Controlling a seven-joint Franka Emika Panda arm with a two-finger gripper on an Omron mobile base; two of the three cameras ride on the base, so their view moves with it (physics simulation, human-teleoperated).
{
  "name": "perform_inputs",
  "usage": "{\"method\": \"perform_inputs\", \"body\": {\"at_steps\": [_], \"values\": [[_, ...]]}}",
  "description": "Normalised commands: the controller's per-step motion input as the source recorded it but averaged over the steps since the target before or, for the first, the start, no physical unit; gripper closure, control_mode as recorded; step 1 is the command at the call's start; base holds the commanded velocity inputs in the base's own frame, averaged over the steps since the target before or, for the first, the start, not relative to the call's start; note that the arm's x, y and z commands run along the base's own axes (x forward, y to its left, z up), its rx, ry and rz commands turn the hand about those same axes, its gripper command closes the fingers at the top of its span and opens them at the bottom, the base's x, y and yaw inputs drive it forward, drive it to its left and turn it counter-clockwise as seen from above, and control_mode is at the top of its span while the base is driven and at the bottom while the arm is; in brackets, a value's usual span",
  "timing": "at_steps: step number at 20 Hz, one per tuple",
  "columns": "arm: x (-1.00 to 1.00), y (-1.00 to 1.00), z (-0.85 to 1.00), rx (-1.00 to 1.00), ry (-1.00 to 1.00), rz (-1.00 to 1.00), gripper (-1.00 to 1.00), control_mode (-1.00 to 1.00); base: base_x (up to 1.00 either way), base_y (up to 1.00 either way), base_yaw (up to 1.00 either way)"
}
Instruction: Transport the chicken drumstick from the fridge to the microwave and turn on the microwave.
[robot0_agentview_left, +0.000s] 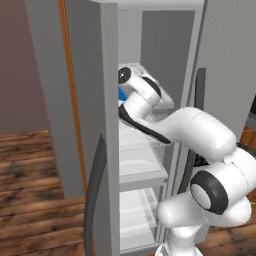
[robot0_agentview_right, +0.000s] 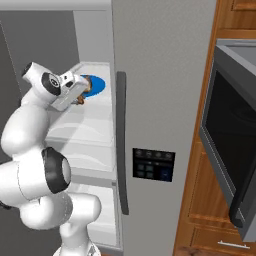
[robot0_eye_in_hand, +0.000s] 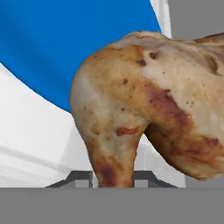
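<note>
Arm reaches into the open compartment of the tall light-grey fridge (robot0_agentview_right: 165, 75), at the level of an upper white translucent shelf (robot0_agentview_right: 92, 122). The hand (robot0_agentview_right: 79, 100) sits at the near edge of a flat round blue plate (robot0_agentview_right: 97, 84) that lies on that shelf.

Hand view: the small lumpy golden-brown roasted chicken drumstick (robot0_eye_in_hand: 148, 109) is very close to the camera, glossy, with darker brown patches. Its narrow lower end drops between the two dark finger tips (robot0_eye_in_hand: 81, 178) at the bottom of the frame, one tip on each side and close against the meat. Hand appears clenched on the drumstick; actual contact at the pads is hidden by the meat. The blue plate (robot0_eye_in_hand: 65, 43) spreads behind and to the upper left of the drumstick; white shelf (robot0_eye_in_hand: 30, 131) lies below it.

Right base view: a small brown patch of the drumstick (robot0_agentview_right: 88, 90) shows just beyond the hand, at the plate's near edge. The closed fridge door carries a long curved dark-grey handle (robot0_agentview_right: 121, 145) and a small black panel (robot0_agentview_right: 153, 164). The wide grey built-in microwave (robot0_agentview_right: 232, 130) stands to the right in wooden cabinetry (robot0_agentview_right: 205, 195), its door with the black glass window swung partly open.

Left base view: the arm's wrist (robot0_agentview_left: 137, 95) is inside the fridge, blue of the plate (robot0_agentview_left: 121, 93) just beside it.
</note>
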Motion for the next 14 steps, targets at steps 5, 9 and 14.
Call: {"method": "perform_inputs", "body": {"at_steps": [5, 9, 14], "values": [[-0.87, -0.12, 0.93, 0.28, -0.28, -0.10, 1.00, -1.00, 0.00, 0.00, 0.00], [-0.81, 0.00, 1.00, 0.28, -0.12, -0.05, 1.00, -1.00, 0.00, 0.00, 0.00], [-0.70, 0.12, 0.94, 0.22, -0.04, 0.00, 1.00, -1.00, 0.00, 0.00, 0.00]]}}
